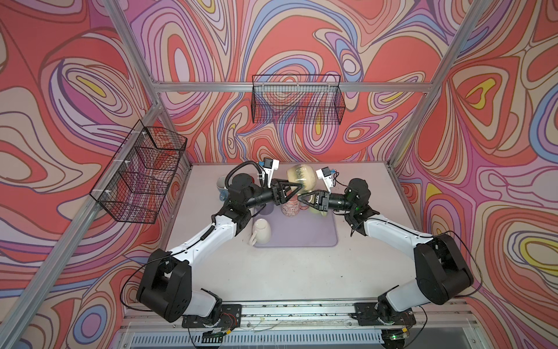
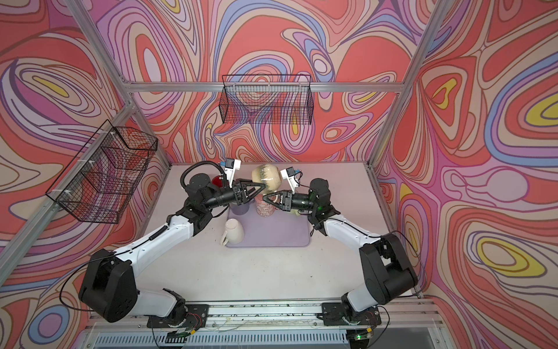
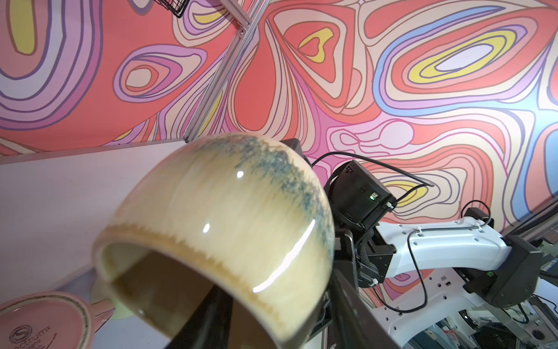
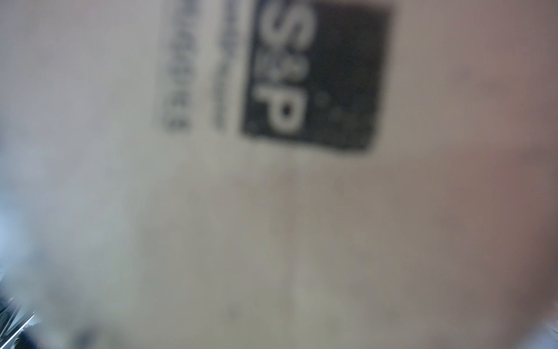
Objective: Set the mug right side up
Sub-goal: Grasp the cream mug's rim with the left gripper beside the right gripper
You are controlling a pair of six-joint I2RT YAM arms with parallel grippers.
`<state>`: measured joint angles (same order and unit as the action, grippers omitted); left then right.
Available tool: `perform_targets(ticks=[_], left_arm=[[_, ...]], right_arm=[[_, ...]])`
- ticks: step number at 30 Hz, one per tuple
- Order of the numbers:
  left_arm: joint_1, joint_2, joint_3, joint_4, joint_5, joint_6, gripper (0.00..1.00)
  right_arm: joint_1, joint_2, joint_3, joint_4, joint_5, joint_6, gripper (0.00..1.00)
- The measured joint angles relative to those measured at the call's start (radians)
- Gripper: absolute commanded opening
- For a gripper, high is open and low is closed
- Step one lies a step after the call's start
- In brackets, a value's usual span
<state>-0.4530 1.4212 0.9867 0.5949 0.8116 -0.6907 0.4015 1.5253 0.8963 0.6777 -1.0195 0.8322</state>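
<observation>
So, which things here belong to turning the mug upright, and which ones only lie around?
Job: cream glazed mug, lifted; left gripper; right gripper.
Lying about: pink mug; white mug; purple mat; back wire basket; side wire basket.

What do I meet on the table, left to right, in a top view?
Pale blue mug, white mug, pink mug, pale green item. The lifted cream mug overlaps the pink one, so it is left out.
</observation>
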Motion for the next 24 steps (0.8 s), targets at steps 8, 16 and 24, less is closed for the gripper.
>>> perform_targets(ticks=[8,16,24], left_arm=[[-0.003,0.022,0.0,0.089,0.044,-0.05,0.19],[0.002,0.028,0.001,0.219,0.199,-0.066,0.0],[0.001,0.032,0.001,0.196,0.163,-0.067,0.0]], right_arm=[[0.0,0.035,0.0,0.092,-0.03,0.077,0.0],[-0.005,0.035,0.0,0.203,-0.151,0.177,0.1],[-0.001,0.035,-0.002,0.172,-0.112,0.129,0.29]])
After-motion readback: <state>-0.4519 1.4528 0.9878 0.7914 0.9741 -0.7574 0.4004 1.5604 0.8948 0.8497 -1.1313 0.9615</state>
